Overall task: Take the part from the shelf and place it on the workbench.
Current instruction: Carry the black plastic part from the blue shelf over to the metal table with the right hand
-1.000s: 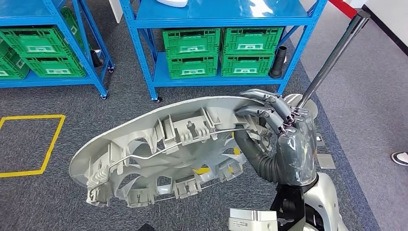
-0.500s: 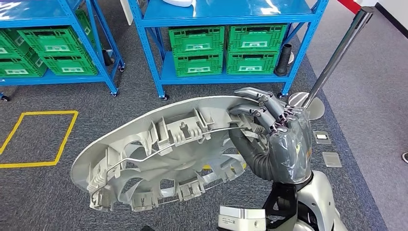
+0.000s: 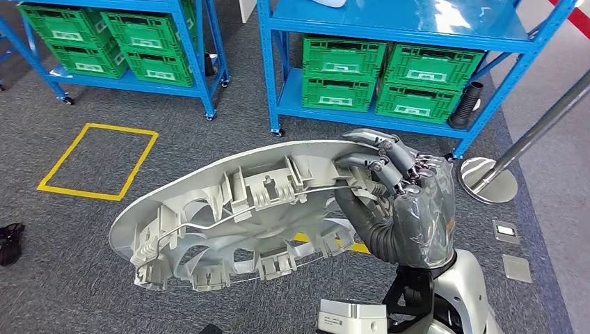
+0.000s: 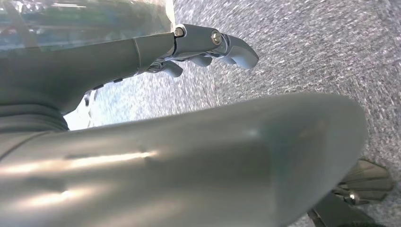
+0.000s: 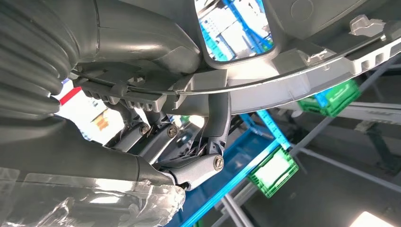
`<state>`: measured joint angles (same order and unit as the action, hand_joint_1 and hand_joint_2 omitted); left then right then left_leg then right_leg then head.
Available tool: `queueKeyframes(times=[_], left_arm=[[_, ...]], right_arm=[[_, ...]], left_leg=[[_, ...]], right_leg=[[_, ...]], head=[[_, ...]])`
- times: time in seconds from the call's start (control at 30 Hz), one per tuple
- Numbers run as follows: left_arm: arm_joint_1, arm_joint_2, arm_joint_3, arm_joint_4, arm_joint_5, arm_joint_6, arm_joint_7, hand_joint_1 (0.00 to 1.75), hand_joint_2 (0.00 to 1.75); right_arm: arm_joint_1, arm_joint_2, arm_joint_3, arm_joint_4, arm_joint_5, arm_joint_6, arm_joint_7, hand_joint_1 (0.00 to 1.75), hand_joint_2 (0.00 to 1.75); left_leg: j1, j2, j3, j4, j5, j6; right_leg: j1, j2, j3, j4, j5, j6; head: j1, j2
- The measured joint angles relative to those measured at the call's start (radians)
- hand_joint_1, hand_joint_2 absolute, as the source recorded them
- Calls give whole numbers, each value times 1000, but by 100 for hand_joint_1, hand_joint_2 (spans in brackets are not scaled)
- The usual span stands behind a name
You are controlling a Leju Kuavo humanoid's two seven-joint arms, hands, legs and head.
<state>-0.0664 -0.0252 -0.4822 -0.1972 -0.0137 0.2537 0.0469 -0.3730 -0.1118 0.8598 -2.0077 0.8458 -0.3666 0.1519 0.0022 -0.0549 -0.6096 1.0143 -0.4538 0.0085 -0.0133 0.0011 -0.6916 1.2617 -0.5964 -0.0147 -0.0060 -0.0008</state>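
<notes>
We are carrying the wheel cover (image 3: 236, 216) in our right hand (image 3: 400, 202), whose fingers (image 3: 372, 156) are curling over its rim while the thumb is pressing up from the ribbed underside, so the part is hanging out to our left, clear of the carpet and tilted. Our left hand (image 4: 208, 45) is hanging beside us over the floor, holding nothing, fingers open and nearly straight. Beyond the cover, a yellow taped square (image 3: 97, 161) is lying on the carpet; farther off, blue shelf racks (image 3: 389, 31) are standing with green crates (image 3: 341, 73), and a chrome barrier post (image 3: 536, 136) is rising to the right. No workbench is in sight, so we are judging this the carrying step: we should be keeping the grip firm and the broad disc level, and swinging it wide of the post and racks.
</notes>
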Motion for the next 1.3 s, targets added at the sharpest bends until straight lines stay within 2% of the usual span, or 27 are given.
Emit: queueKeyframes(times=[1.3], left_arm=[[-1, 0, 0, 0, -1, -2, 0, 0, 175]], right_arm=[[0, 0, 0, 0, 4, 0, 0, 175, 175]], left_leg=[[1, -20, 0, 6, -3, -3]], right_leg=[[-1, 15, 55, -133, 79, -5]], head=[[2, 0]])
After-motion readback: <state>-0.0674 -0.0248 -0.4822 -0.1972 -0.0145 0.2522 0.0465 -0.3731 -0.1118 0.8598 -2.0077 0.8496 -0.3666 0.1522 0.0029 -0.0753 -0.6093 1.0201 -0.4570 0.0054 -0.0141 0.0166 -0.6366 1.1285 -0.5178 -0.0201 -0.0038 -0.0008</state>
